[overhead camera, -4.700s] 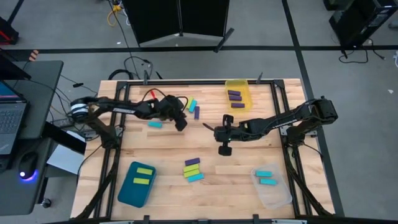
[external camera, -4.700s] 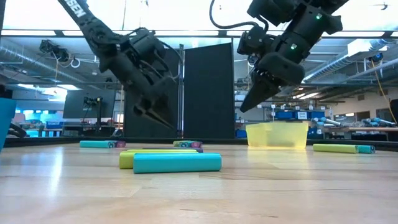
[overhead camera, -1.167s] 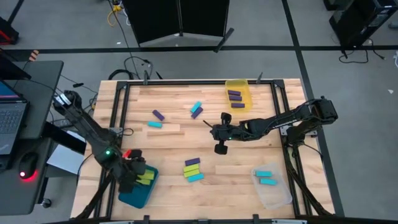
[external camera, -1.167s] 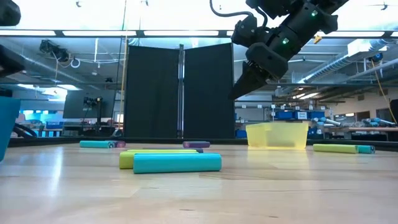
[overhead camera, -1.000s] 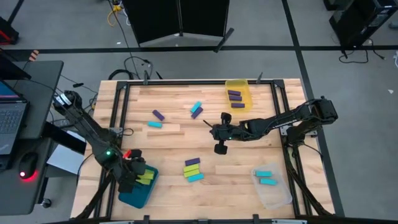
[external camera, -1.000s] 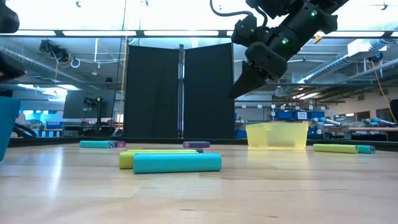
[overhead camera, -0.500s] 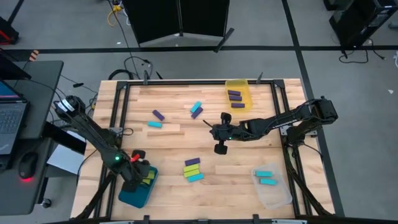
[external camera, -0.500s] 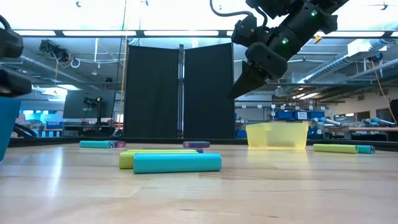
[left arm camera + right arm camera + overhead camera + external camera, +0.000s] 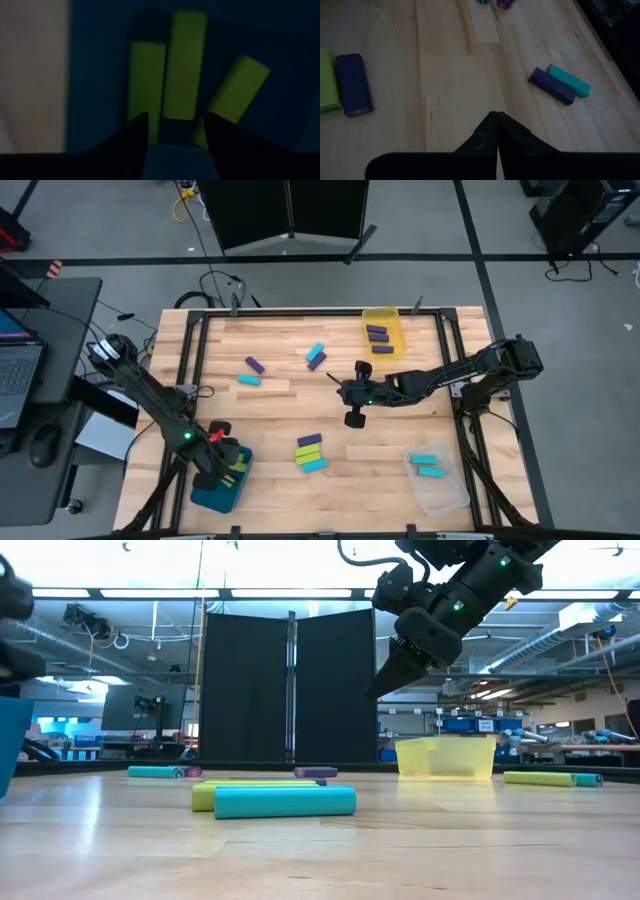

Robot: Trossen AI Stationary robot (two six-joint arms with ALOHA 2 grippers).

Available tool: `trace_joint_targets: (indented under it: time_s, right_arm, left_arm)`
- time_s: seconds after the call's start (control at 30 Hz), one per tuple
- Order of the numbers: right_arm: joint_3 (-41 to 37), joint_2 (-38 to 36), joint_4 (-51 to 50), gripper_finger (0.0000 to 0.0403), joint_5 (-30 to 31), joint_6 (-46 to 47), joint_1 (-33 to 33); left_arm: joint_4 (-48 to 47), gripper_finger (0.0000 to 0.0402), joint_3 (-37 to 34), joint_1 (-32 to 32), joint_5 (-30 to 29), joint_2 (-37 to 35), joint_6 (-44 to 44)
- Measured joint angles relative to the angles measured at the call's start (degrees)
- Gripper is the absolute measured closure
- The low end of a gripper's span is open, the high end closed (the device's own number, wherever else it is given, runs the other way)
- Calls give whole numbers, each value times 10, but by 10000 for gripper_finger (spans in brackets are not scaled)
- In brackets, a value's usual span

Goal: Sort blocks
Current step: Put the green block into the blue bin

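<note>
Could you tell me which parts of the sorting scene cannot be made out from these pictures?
- High view: the left gripper covers part of the teal bin, hiding most lime blocks inside.
- Low view: the yellow bin is translucent; its contents are unreadable.
- Right wrist view: the lime block is cut off by the picture's edge.

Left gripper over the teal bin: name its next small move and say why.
Probably lift straight up out of the teal bin. The left gripper has its jaws apart, three lime green blocks lie in the bin below, and nothing sits between them.
</note>
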Motion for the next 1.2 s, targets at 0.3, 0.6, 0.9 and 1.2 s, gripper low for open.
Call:
trace_joint_targets:
  time_s: [0.3, 0.6, 0.9, 1.2]
  right_arm:
    - [0, 0, 0, 388, 0, -5, 0]
    - [0, -14, -23, 388, -15, -11, 15]
    - [1, -26, -59, 387, -15, 6, 21]
    - [1, -26, -90, 388, -12, 27, 27]
  left_arm:
    - [-85, 234, 65, 8, -55, -14, 9]
    - [-37, 383, 65, 110, -85, -62, 61]
    - [132, 386, 66, 252, -44, -27, 175]
    - [211, 370, 66, 302, 13, 74, 239]
